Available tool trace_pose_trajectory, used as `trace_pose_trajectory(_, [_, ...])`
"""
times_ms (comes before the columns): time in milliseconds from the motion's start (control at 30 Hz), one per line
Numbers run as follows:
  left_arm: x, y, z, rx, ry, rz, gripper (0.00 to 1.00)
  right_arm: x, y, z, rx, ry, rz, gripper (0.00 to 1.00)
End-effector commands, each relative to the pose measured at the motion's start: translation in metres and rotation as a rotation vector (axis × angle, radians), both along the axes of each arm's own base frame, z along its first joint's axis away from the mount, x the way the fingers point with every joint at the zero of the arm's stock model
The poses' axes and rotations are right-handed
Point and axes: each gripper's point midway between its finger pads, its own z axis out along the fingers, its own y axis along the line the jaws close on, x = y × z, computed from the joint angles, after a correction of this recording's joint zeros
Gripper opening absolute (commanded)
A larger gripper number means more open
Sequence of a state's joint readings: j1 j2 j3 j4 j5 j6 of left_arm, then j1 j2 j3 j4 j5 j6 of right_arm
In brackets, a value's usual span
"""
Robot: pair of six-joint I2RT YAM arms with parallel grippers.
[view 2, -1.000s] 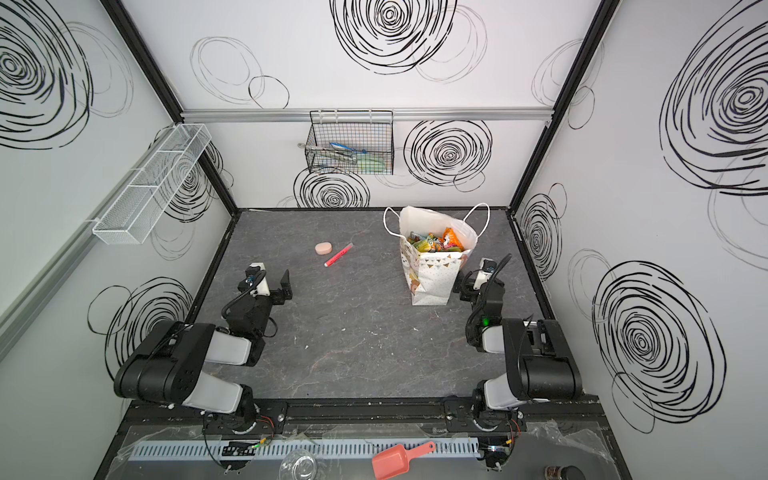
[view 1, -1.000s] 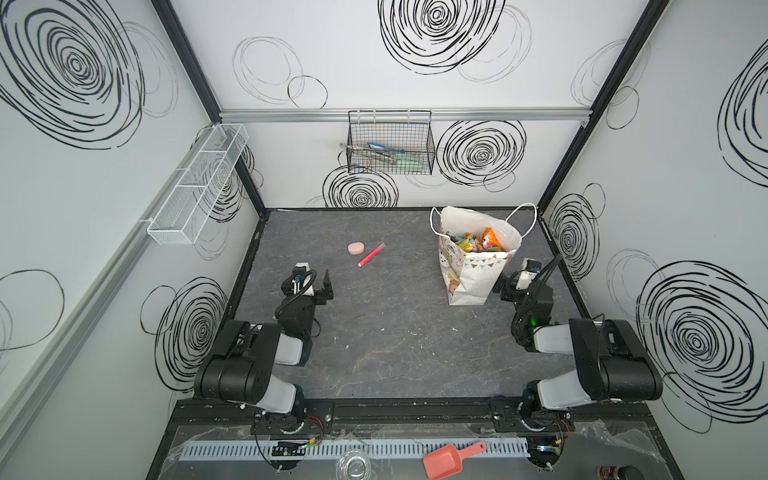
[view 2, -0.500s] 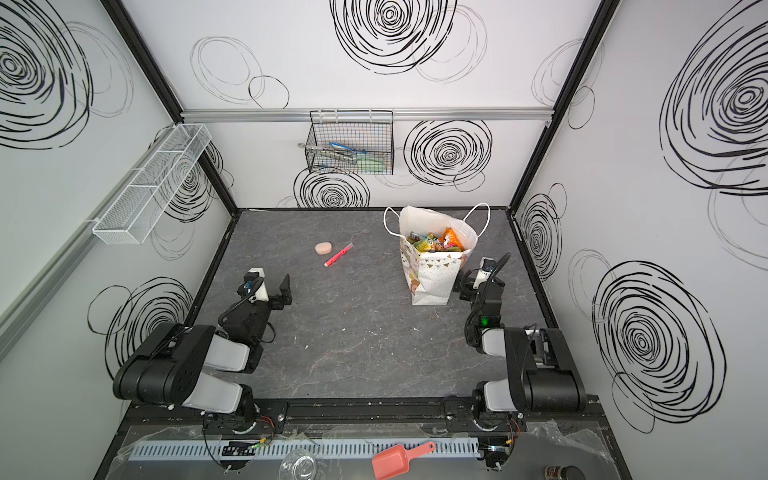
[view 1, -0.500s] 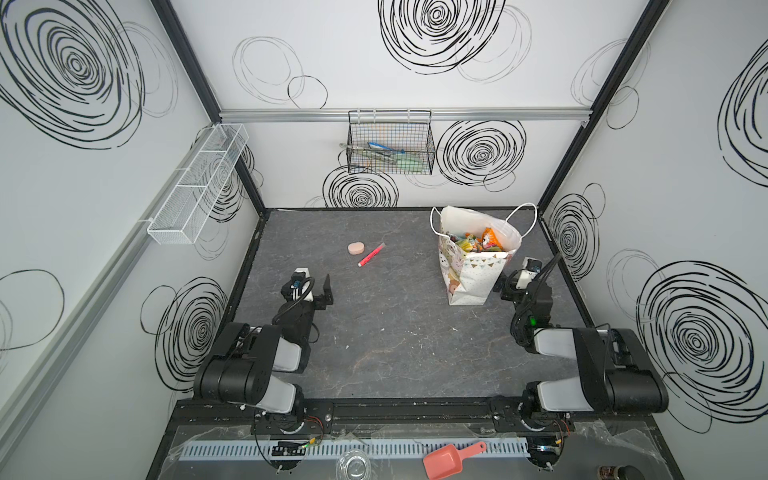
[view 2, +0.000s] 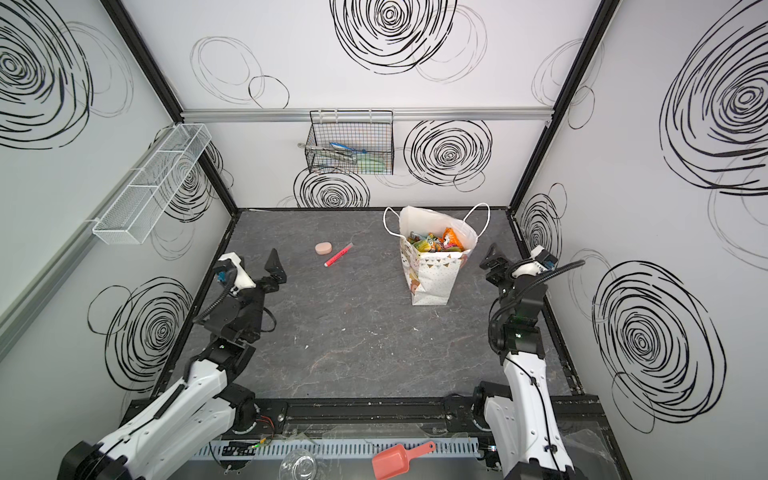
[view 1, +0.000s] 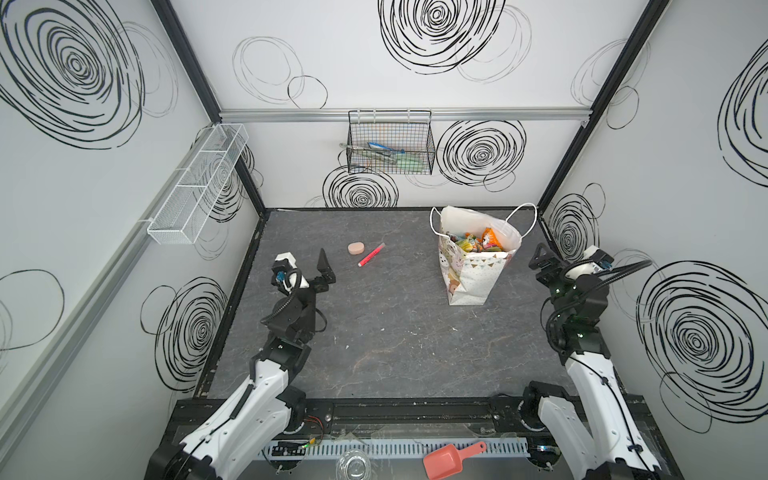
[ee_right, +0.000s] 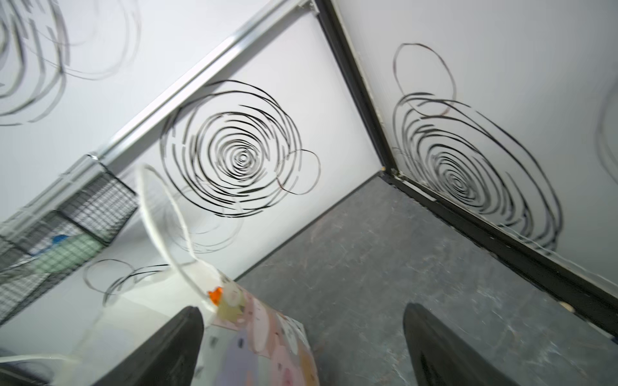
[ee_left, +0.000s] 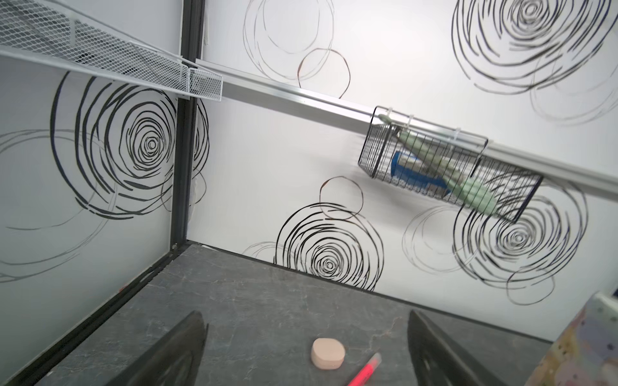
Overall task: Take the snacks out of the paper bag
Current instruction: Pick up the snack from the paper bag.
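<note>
Paper bag (view 1: 471,276) stands upright on the grey table (view 1: 395,332) toward the back right corner, mouth open. The snacks (view 1: 478,243) are heaped inside it, with orange and green-yellow packets on top in both top views. Right gripper (ee_right: 302,310) hangs just beside the bag's right side, jaws wide apart and empty; left gripper (ee_left: 304,320) is likewise spread wide and empty at the table's left side, well apart from the bag, with a pink oval bar (view 1: 356,248) and red marker (view 1: 371,254) lying beyond its fingers.
</note>
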State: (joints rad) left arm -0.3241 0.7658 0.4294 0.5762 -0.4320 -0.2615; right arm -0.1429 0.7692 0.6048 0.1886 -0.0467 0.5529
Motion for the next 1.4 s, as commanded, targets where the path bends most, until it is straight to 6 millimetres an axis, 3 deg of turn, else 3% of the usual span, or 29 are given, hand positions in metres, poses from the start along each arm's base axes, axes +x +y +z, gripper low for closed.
trace_pose_trajectory(0, [0.003,-0.031,0.003,-0.13,0.201,-0.16,0.96,0.002,0.04,0.06,0.011,-0.021,0.237,0.97])
trace_pose_trajectory(167, [-0.004,-0.117,0.062,-0.04,0.259,-0.571,0.96,0.009,0.091,0.137,-0.061,-0.098,0.451,0.97])
trace_pose_trajectory(267, [-0.024,-0.175,0.089,0.078,0.248,-0.852,0.96,0.024,0.132,0.16,-0.167,-0.066,0.537,0.97])
trace_pose_trajectory(333, [-0.036,-0.206,0.095,0.183,0.245,-0.974,0.96,0.043,0.156,0.157,-0.226,0.007,0.598,0.97])
trace_pose_trajectory(400, [-0.046,-0.233,0.092,0.317,0.249,-1.052,0.96,0.067,0.174,0.142,-0.268,0.119,0.647,1.0])
trace_pose_trajectory(533, [-0.066,-0.268,0.059,0.523,0.249,-1.178,0.96,0.094,0.197,0.105,-0.312,0.249,0.699,0.94])
trace_pose_trajectory(733, [-0.093,-0.278,0.037,0.486,0.227,-1.312,0.96,0.117,0.187,0.026,-0.355,0.476,0.656,0.88])
trace_pose_trajectory(1000, [-0.09,-0.261,0.035,0.523,0.206,-1.219,0.96,0.129,0.18,-0.053,-0.36,0.697,0.664,0.87])
trace_pose_trajectory(1233, [-0.089,-0.249,0.043,0.538,0.162,-1.15,0.96,0.121,0.2,-0.09,-0.376,0.798,0.685,0.88])
trace_pose_trajectory(1367, [-0.087,-0.246,0.044,0.547,0.162,-1.13,0.96,0.115,0.198,-0.114,-0.381,0.854,0.682,0.93])
